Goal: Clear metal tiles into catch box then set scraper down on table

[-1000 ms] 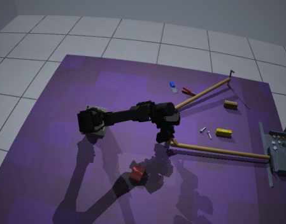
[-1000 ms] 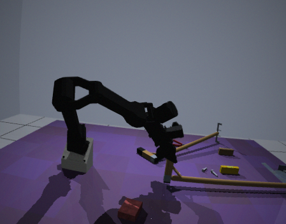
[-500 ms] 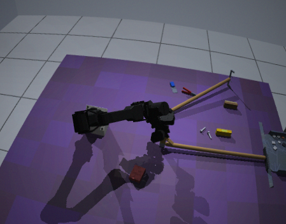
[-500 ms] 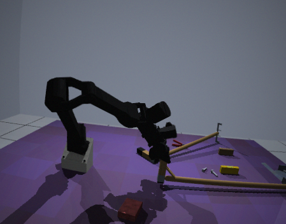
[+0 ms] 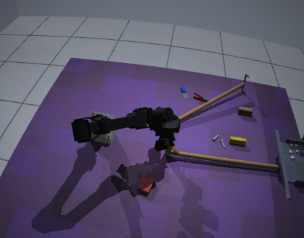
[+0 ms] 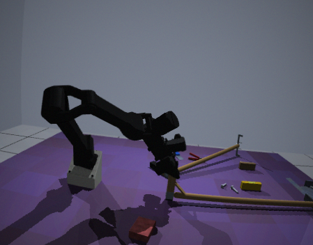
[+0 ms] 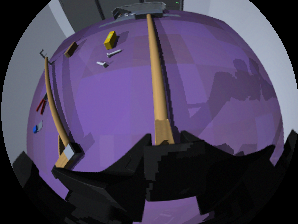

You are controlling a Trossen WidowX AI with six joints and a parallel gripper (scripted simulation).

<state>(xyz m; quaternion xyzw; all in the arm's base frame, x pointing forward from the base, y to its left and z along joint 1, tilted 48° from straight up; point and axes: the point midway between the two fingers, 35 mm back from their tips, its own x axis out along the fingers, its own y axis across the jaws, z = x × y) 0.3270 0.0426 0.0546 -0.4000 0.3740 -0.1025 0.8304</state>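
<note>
My gripper [image 5: 168, 151] [image 6: 170, 175] [image 7: 165, 136] is shut on the near handle end of the long scraper [image 5: 227, 160] [image 6: 244, 200] [image 7: 156, 76], low over the purple table. Its wooden pole runs right to a wide grey blade [image 5: 286, 186] that rests at the near edge of the steel bench plate [image 5: 292, 169] [image 7: 136, 10]. Several small metal tiles [image 5: 292, 153] lie on the plate.
A second long pole with a hook [image 5: 210, 101] [image 6: 207, 157] [image 7: 55, 106] lies at the back. A brown block [image 5: 245, 110], a yellow block [image 5: 237, 140] and two bolts [image 5: 219, 140] lie between, red pliers [image 5: 200, 97] and a blue piece [image 5: 183, 89] behind the second pole. A red block [image 5: 145, 184] lies in front.
</note>
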